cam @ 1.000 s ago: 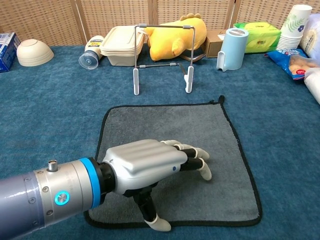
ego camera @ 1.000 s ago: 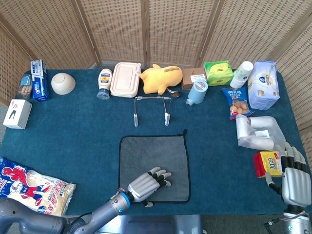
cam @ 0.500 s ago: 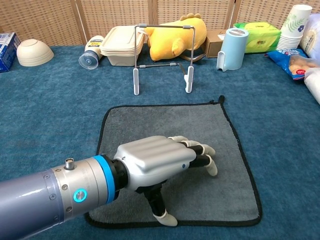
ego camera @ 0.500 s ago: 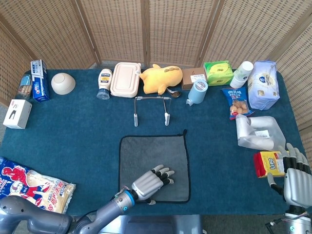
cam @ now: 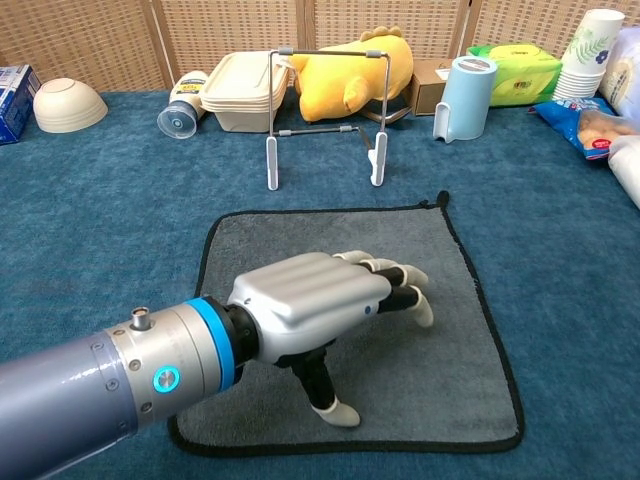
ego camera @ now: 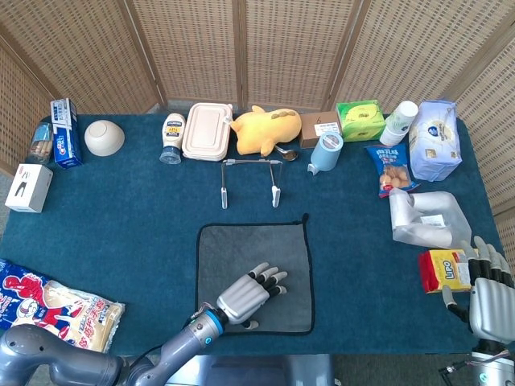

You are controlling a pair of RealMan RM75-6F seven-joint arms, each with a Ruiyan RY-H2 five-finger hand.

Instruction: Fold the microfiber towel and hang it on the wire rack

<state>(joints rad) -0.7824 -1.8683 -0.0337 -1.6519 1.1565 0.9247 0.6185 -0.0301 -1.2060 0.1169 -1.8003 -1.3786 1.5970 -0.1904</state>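
A grey microfiber towel (ego camera: 256, 256) (cam: 360, 250) with black edging lies flat on the blue table, a small loop at its far right corner. My left hand (ego camera: 248, 293) (cam: 315, 312) hovers over its near half, fingers spread and slightly curled, thumb pointing down toward the cloth, holding nothing. The wire rack (ego camera: 249, 178) (cam: 325, 110) stands upright just beyond the towel's far edge. My right hand (ego camera: 487, 293) is held above the table's near right edge with fingers apart, next to a yellow box; the chest view does not show it.
Behind the rack sit a yellow plush toy (ego camera: 265, 129), a lidded container (ego camera: 206, 131), a bottle (ego camera: 172, 137) and a light blue cup (ego camera: 326, 151). A silver bag (ego camera: 426, 217) and yellow box (ego camera: 444, 269) lie at right. A snack packet (ego camera: 56, 305) lies at near left.
My left hand has shifted slightly farther and to the right over the towel. The towel and my right hand have stayed put.
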